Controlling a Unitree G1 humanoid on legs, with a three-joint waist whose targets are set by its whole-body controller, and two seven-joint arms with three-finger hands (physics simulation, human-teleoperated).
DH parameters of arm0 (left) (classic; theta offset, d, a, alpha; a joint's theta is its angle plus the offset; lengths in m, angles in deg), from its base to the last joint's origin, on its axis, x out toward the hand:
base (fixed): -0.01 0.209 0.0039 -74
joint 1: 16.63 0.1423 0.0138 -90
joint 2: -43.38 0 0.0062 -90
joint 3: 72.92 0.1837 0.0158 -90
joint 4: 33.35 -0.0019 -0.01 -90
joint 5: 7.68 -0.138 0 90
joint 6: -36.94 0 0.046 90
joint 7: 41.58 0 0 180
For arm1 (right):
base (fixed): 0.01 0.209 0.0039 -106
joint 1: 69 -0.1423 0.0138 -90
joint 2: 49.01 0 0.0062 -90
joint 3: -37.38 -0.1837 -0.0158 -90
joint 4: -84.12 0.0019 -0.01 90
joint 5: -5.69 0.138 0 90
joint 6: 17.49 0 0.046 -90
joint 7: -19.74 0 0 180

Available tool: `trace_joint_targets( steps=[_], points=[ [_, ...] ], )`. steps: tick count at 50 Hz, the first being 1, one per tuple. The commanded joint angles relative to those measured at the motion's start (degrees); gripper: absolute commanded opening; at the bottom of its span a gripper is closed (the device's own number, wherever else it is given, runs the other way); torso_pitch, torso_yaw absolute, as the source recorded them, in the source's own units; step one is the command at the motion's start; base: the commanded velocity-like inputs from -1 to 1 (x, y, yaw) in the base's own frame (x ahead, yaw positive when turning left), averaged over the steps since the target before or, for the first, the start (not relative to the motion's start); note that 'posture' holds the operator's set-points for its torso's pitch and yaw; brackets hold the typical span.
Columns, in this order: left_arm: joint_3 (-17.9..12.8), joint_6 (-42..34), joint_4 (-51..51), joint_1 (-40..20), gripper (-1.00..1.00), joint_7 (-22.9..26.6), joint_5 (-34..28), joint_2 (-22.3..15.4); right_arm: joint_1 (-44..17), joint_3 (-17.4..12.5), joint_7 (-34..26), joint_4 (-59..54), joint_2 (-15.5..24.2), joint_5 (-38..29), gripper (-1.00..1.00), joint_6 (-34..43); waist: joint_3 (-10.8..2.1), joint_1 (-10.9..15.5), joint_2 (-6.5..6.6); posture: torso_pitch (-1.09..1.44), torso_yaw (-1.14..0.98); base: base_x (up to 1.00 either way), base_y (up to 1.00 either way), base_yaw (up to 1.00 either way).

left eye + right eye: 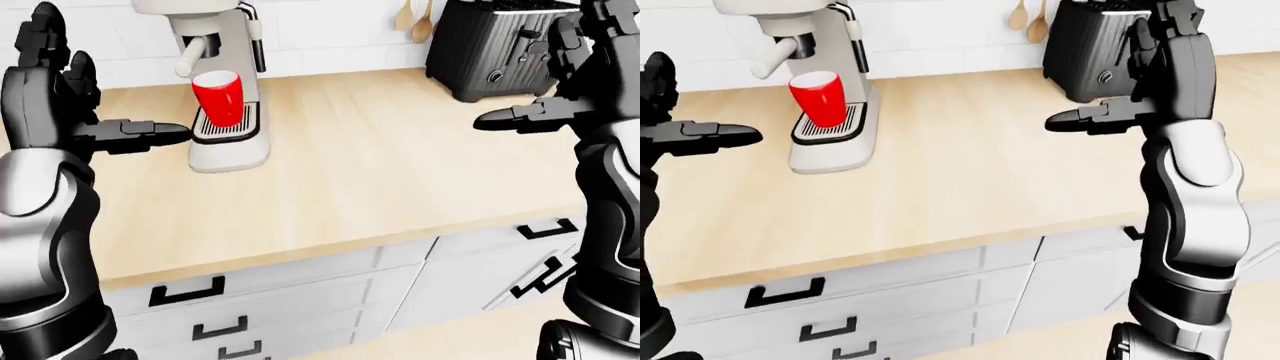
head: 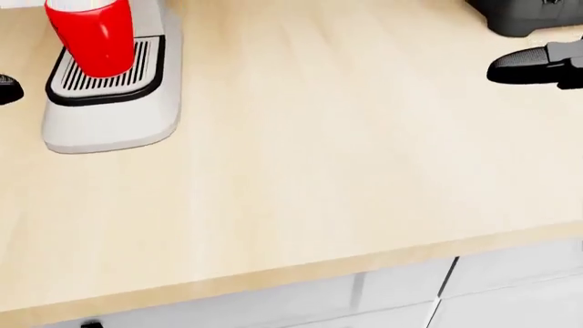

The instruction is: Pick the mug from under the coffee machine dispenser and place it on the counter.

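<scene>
A red mug (image 1: 219,97) stands upright on the drip tray (image 1: 225,128) of a white coffee machine (image 1: 214,52), under its dispenser, at the upper left of the left-eye view. My left hand (image 1: 95,97) is raised at the left, open and empty, one finger (image 1: 150,133) pointing toward the machine's base, apart from the mug. My right hand (image 1: 555,75) is raised at the right, open and empty, one finger (image 1: 1085,118) pointing left over the wooden counter (image 1: 400,157). In the head view the mug (image 2: 93,37) shows at the top left.
A black toaster (image 1: 495,46) stands on the counter at the upper right, by my right hand. Wooden spoons (image 1: 414,19) hang on the white wall. White drawers with black handles (image 1: 187,294) run below the counter edge.
</scene>
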Motion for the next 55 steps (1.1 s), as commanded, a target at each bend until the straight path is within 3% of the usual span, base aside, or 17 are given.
trace_joint_targets(
  steps=[1,7,10,12,18,20,25,26,27,33,36,38,43,48,50,52,55],
  points=[
    [-1.7,1.6,1.5,-2.0,1.00,-0.4,-0.3,-1.6,-2.2,0.2,-0.1,1.7,0.7,0.1,1.00,-1.3,-1.62,0.4,-0.29,0.00,0.00,0.19,0.03,0.00],
    [-1.6,1.8,1.5,-1.7,1.00,-0.5,-0.3,-1.4,-2.3,0.2,-0.1,1.4,0.6,0.0,1.00,-1.5,-0.75,0.1,3.01,0.00,0.00,0.20,0.04,0.00],
    [-1.4,1.8,1.5,-1.8,1.00,-0.5,-0.3,-1.3,-3.5,0.0,1.2,0.6,0.5,0.3,1.00,0.5,-1.84,-0.6,6.90,0.00,0.00,0.08,0.01,0.00],
    [-1.4,1.8,1.4,-2.0,1.00,-0.5,-0.3,-1.4,-3.8,-0.4,1.7,0.6,0.4,1.7,1.00,1.6,-1.12,-0.7,5.28,0.00,0.00,0.00,0.00,0.00],
    [-1.5,1.8,1.5,-1.7,1.00,-0.4,-0.3,-1.4,-4.6,-0.1,5.3,-0.2,0.7,3.5,1.00,1.1,-1.13,0.1,2.77,0.00,0.00,0.00,0.00,0.00],
    [-1.7,1.4,1.9,-1.7,1.00,-0.4,-0.1,-1.4,-3.8,1.6,5.6,-2.1,1.3,-0.8,1.00,-1.6,-1.50,0.2,2.70,0.00,0.00,0.00,0.00,0.00],
    [-1.9,0.9,2.2,-1.8,1.00,-0.4,0.2,-1.8,-4.1,1.0,3.6,-1.3,1.6,-1.8,1.00,-2.0,-1.65,0.1,2.66,0.00,0.00,0.00,0.00,0.00],
    [-1.8,0.8,2.2,-1.9,1.00,-0.4,0.2,-1.8,-4.3,0.7,3.5,-1.3,1.6,-1.9,1.00,-2.1,-2.59,0.3,3.01,0.00,0.00,0.00,0.00,0.07],
    [-1.8,0.8,2.2,-2.0,1.00,-0.4,0.2,-1.9,-4.5,0.3,3.8,-1.5,1.5,-1.8,1.00,-1.6,-2.45,1.8,3.09,0.00,0.00,0.00,0.00,0.88],
    [-1.7,0.6,2.2,-2.3,1.00,-0.5,0.3,-2.0,-4.4,0.2,3.2,-0.5,1.7,-1.7,1.00,-0.8,-1.32,2.2,3.57,0.00,0.00,0.00,0.00,1.00],
    [-1.8,0.6,2.3,-2.1,1.00,-0.4,0.3,-2.0,-4.3,0.1,3.2,-0.2,1.6,-1.2,1.00,-0.4,-0.46,2.3,0.77,0.00,0.00,0.00,0.00,1.00],
    [-1.8,0.6,2.3,-2.0,1.00,-0.4,0.2,-2.0,-4.2,0.0,3.2,0.0,1.5,-1.1,1.00,-0.3,-0.30,2.1,-3.25,0.00,0.00,0.00,0.00,1.00],
    [-1.8,0.6,2.3,-2.0,1.00,-0.4,0.2,-2.0,-3.5,0.3,3.1,0.3,1.1,-0.8,1.00,0.9,-1.05,2.1,-1.40,0.00,0.00,0.00,0.00,1.00],
    [-1.8,0.5,2.1,-2.4,1.00,-0.5,0.3,-2.1,-4.0,0.4,3.7,0.1,1.0,-0.5,1.00,4.1,0.07,0.3,1.11,0.00,0.00,0.00,0.00,0.40],
    [-1.7,0.5,2.0,-2.6,1.00,-0.5,0.4,-2.2,-4.0,0.9,3.7,-0.2,0.9,-1.1,1.00,4.5,0.24,-0.4,2.73,0.00,0.00,0.00,0.00,0.00],
    [-1.8,0.5,2.0,-2.6,1.00,-0.5,0.3,-2.3,-4.7,0.8,4.3,-0.2,0.6,-1.1,1.00,4.9,-0.88,-1.0,6.02,0.00,0.00,0.00,0.00,0.00],
    [-1.8,0.4,2.1,-2.3,1.00,-0.4,0.4,-2.3,-4.3,0.0,5.1,-0.3,0.1,-0.6,1.00,5.4,-0.28,-0.6,4.83,0.00,0.00,0.00,0.00,0.00]
  ],
)
